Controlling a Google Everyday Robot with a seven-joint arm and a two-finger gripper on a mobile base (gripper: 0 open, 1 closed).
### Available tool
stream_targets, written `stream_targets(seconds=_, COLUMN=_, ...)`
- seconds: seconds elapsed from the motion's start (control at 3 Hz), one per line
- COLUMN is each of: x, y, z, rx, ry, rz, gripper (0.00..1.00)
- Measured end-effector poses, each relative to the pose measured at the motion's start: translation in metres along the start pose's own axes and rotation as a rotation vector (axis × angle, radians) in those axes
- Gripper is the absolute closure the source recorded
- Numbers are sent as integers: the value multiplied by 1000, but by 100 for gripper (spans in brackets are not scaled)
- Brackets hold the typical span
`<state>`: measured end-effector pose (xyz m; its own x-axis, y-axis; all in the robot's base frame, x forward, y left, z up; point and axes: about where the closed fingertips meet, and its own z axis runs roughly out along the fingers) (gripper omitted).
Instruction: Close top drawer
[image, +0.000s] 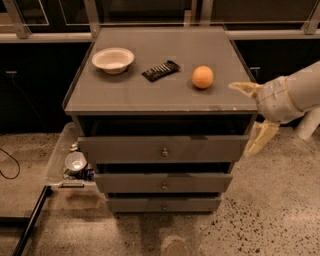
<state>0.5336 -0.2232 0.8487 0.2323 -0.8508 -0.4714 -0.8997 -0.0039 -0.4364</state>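
The top drawer (162, 148) is the uppermost of three grey fronts on a grey cabinet, with a small round knob (164, 152) at its centre. It stands pulled out a little, with a dark gap under the cabinet top. My gripper (252, 114) is at the right of the cabinet, just off its front right corner, beside the right end of the top drawer. Its two cream fingers are spread wide, one (244, 87) up by the cabinet top's edge, the other (260, 138) level with the drawer front. It holds nothing.
On the cabinet top (165, 97) lie a white bowl (113, 59), a black ridged object (160, 70) and an orange (202, 77). The two lower drawers (163, 183) also stick out slightly. A clear bin (69, 161) with small items sits at the left on the speckled floor.
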Motion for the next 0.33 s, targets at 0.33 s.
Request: stream_targets(seconds=0.33, x=-8, y=-18, z=-14, rx=39, ry=-2, rz=-20, gripper=0)
